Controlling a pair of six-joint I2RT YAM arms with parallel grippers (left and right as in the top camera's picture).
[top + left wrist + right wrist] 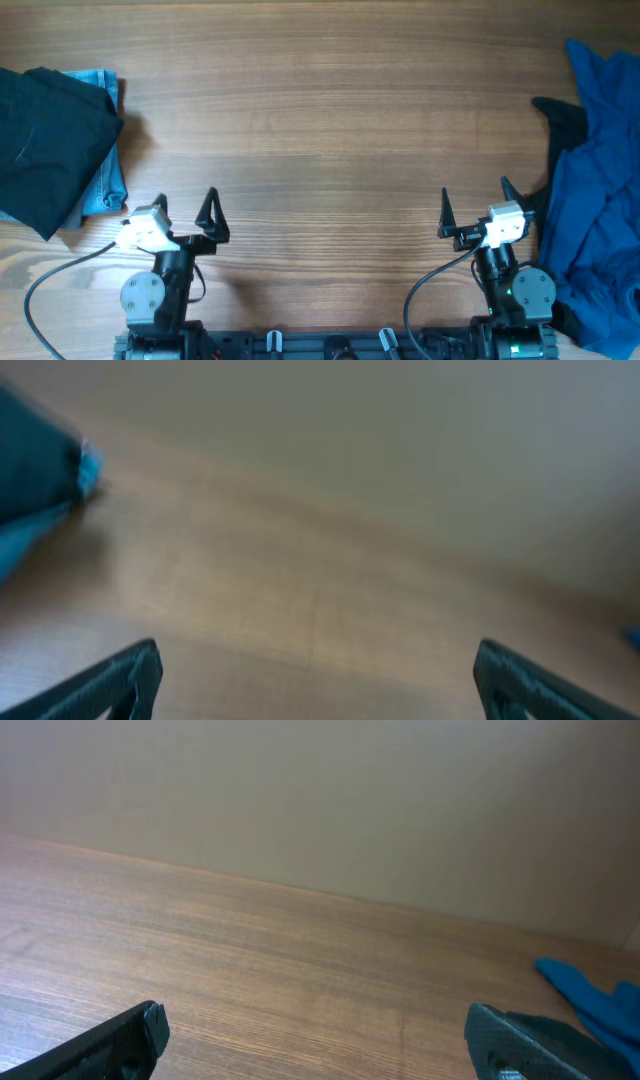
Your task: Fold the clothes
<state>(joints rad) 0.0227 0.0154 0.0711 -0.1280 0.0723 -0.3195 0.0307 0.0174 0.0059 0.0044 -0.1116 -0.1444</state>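
Observation:
A folded black garment lies at the table's left edge on top of a folded light blue one. A heap of royal blue clothes with a dark piece sticking out lies at the right edge. My left gripper is open and empty near the front, right of the folded stack. My right gripper is open and empty, just left of the blue heap. The left wrist view shows the stack's corner blurred at the left. The right wrist view shows blue cloth at the right.
The wooden table stretches between the two clothes piles. The arm bases and cables sit along the front edge.

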